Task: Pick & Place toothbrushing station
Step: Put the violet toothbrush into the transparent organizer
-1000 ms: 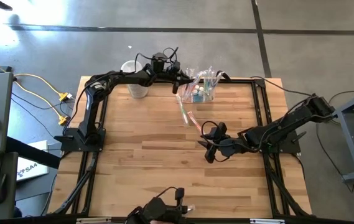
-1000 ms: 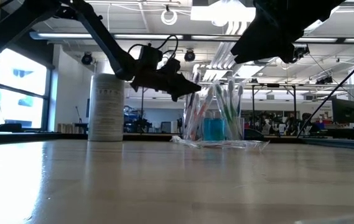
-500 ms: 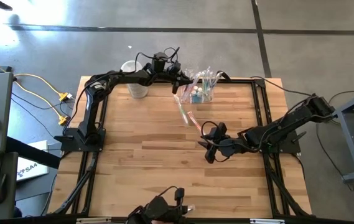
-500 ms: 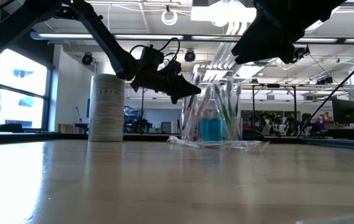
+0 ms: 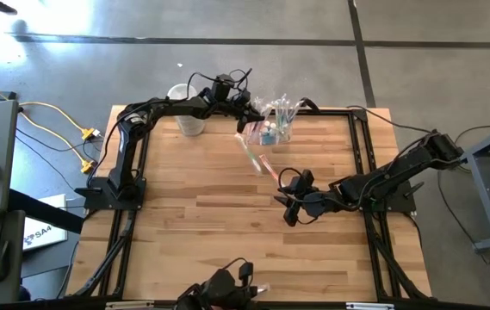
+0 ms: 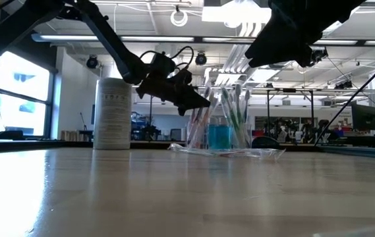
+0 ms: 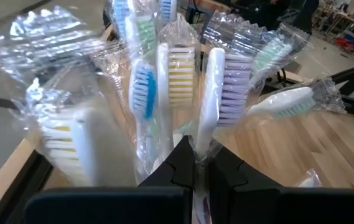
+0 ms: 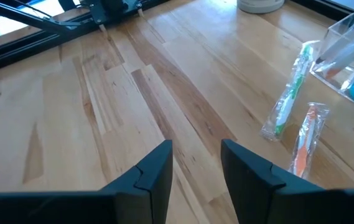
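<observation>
The toothbrushing station (image 5: 276, 126) sits in the upper middle of the high view, close to the far edge of the tabletop (image 5: 201, 224). It is a clear box packed with wrapped toothbrushes (image 7: 175, 93) whose heads fan upward. In the low view it stands upright, its base flat on the tabletop. Which way its long axis runs I cannot tell.

The left gripper (image 5: 246, 116) reaches in from the left of the high view, jaws closed on the station's left side; in the left wrist view the fingertips (image 7: 186, 163) meet among the brush handles.

A whitish cylindrical container (image 5: 184, 110) stands just left of it, behind the left arm. Two loose wrapped toothbrushes (image 5: 256, 155) lie just below the station.

The right gripper (image 5: 291, 205) hovers at mid-frame, well apart, jaws partly open and empty. Bare wood spreads across the lower half.
</observation>
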`<act>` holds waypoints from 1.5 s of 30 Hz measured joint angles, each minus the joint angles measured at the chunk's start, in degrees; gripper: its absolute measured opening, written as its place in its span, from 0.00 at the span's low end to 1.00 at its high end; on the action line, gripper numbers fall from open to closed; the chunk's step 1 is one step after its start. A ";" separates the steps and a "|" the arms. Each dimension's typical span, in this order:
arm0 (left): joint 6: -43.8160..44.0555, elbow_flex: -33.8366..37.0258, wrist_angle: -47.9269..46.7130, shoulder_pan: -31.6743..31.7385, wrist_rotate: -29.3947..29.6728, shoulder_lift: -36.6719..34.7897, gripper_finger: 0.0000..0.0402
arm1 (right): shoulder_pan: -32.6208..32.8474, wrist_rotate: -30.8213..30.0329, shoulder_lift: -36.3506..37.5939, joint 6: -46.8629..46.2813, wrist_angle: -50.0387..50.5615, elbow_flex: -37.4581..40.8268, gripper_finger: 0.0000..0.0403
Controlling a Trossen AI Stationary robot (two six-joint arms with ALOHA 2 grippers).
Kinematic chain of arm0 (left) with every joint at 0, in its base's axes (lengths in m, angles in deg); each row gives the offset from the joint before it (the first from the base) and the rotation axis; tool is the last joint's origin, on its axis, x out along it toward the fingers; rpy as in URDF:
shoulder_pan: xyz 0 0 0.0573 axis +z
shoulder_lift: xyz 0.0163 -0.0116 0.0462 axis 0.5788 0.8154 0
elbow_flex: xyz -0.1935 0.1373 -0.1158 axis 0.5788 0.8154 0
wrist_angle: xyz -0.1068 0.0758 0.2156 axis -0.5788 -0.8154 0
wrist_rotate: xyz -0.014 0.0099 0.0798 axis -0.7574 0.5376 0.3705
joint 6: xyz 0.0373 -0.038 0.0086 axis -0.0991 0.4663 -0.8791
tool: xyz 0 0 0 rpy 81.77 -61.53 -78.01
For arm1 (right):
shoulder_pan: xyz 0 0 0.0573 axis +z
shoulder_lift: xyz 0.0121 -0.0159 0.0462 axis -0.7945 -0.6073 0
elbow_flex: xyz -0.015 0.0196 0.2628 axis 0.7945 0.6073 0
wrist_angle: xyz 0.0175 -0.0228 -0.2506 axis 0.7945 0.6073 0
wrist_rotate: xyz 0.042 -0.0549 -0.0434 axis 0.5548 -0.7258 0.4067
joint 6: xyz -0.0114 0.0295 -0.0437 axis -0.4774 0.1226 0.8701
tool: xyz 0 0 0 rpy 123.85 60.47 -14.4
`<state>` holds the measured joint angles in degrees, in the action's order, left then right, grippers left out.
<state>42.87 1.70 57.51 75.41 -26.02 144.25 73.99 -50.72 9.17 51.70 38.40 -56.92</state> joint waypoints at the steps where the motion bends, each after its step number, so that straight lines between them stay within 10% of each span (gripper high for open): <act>1: 0.12 0.00 0.00 -0.03 0.00 0.00 0.03 | 0.00 -0.02 0.01 0.28 0.00 0.00 0.32; 28: 1.69 0.02 -0.90 -0.20 -1.33 0.00 0.15 | 0.00 -0.11 0.00 0.31 0.34 0.00 0.32; 45: 1.42 -0.11 -5.24 -0.73 1.71 -0.74 0.54 | -0.59 -0.15 0.00 0.47 1.58 0.00 0.32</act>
<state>44.30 1.59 52.27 74.68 -24.31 143.51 73.40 -50.87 9.17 52.17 39.98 -56.92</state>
